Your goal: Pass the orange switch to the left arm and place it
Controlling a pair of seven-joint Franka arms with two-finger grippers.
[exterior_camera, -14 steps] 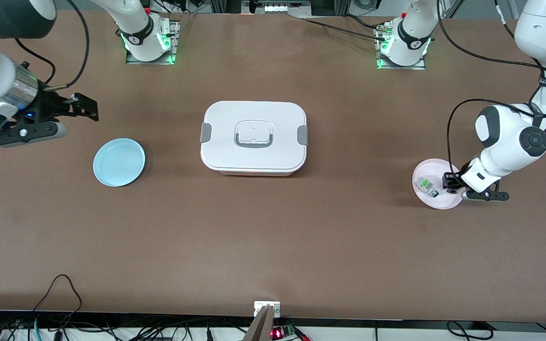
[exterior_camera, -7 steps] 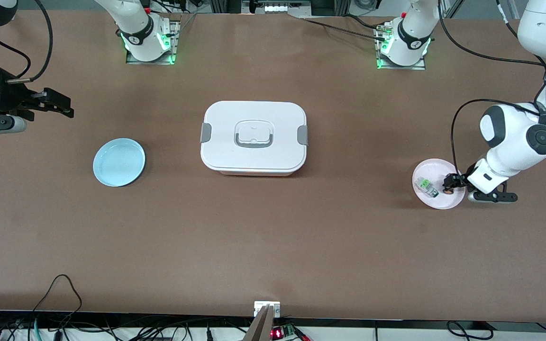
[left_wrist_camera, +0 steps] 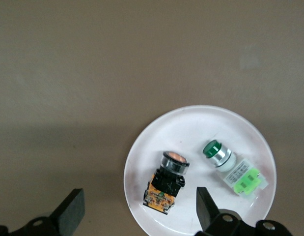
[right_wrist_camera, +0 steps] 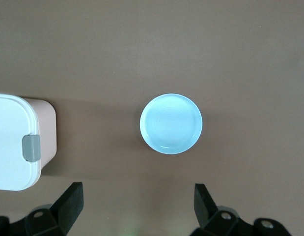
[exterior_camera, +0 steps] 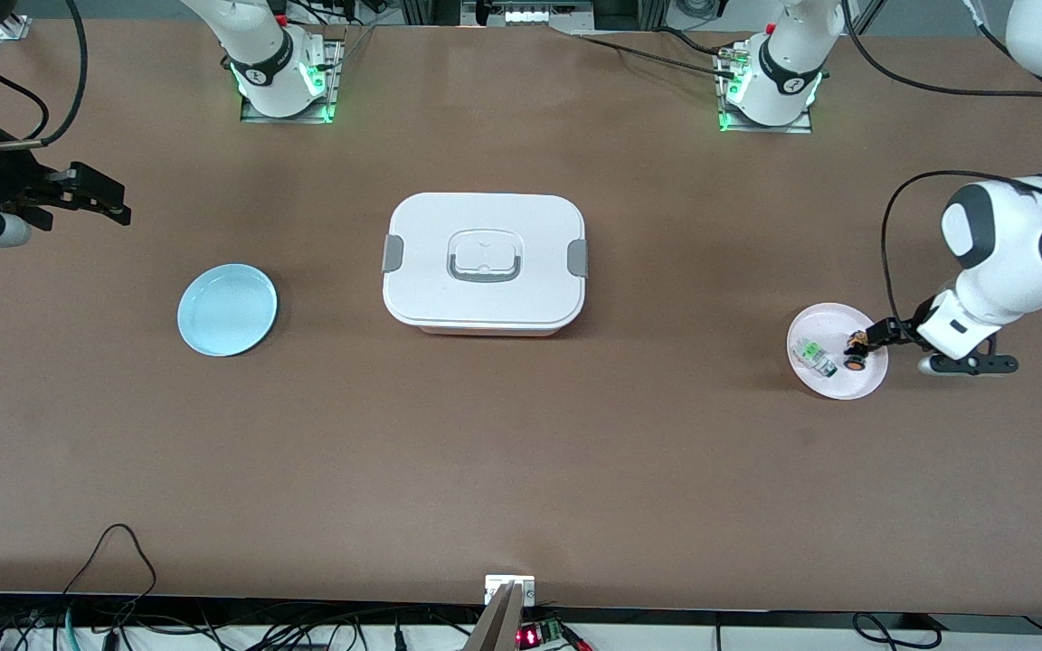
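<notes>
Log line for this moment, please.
left tool open over pink plate | orange switch on plate, ungrasped | right tool open, waiting | box untouched

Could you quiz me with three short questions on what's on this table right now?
1. True or false: the orange switch lies on the pink plate.
2. What stands between the two plates: A a box, B a cup, C a drawer?
3. Fill in: the left pincer is ____.

Key:
1. True.
2. A, the box, with the blue plate toward the right arm's end.
3. Open.
</notes>
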